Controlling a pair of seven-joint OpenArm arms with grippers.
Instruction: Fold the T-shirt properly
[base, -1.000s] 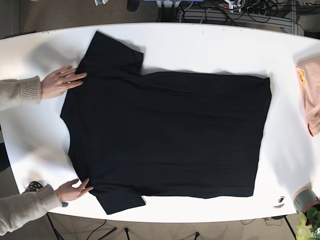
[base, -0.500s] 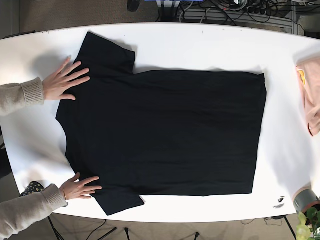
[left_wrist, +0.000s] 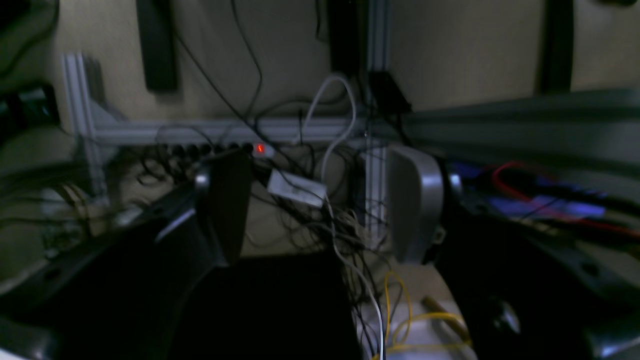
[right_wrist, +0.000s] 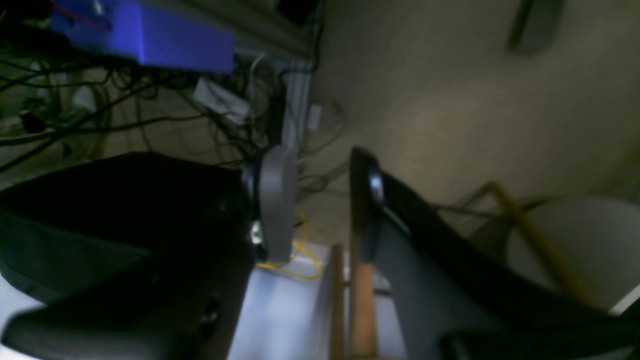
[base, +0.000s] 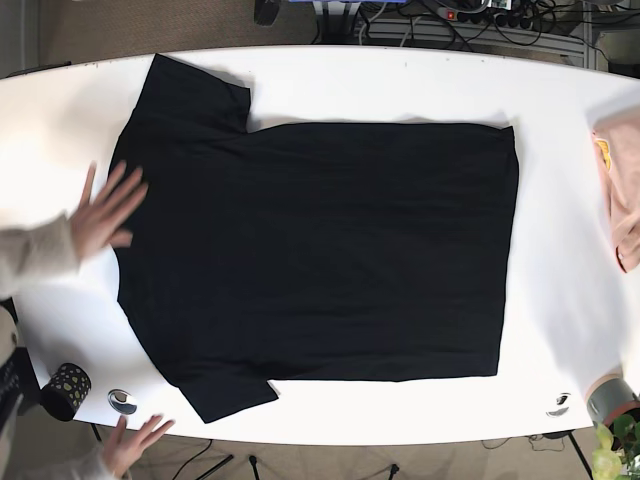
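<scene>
A black T-shirt (base: 320, 250) lies spread flat on the white table (base: 400, 85), collar end to the left, sleeves at upper left and lower left. A person's hand (base: 105, 212) hovers over its left edge; a second hand (base: 135, 442) hovers off the table's front edge. Neither arm shows in the base view. My left gripper (left_wrist: 320, 205) stands open, facing cables and a frame below the table. My right gripper (right_wrist: 317, 200) is mostly shut, with nothing between its fingers.
A pink garment (base: 620, 185) lies at the table's right edge. A small patterned roll (base: 68, 385) and a metal ring (base: 122, 401) sit at the front left corner. A grey object (base: 610, 398) stands at the front right corner.
The shirt has slid left and toward the far edge. The upper hand lifted off the shirt's left edge. The lower hand left the shirt and dropped below the table edge.
</scene>
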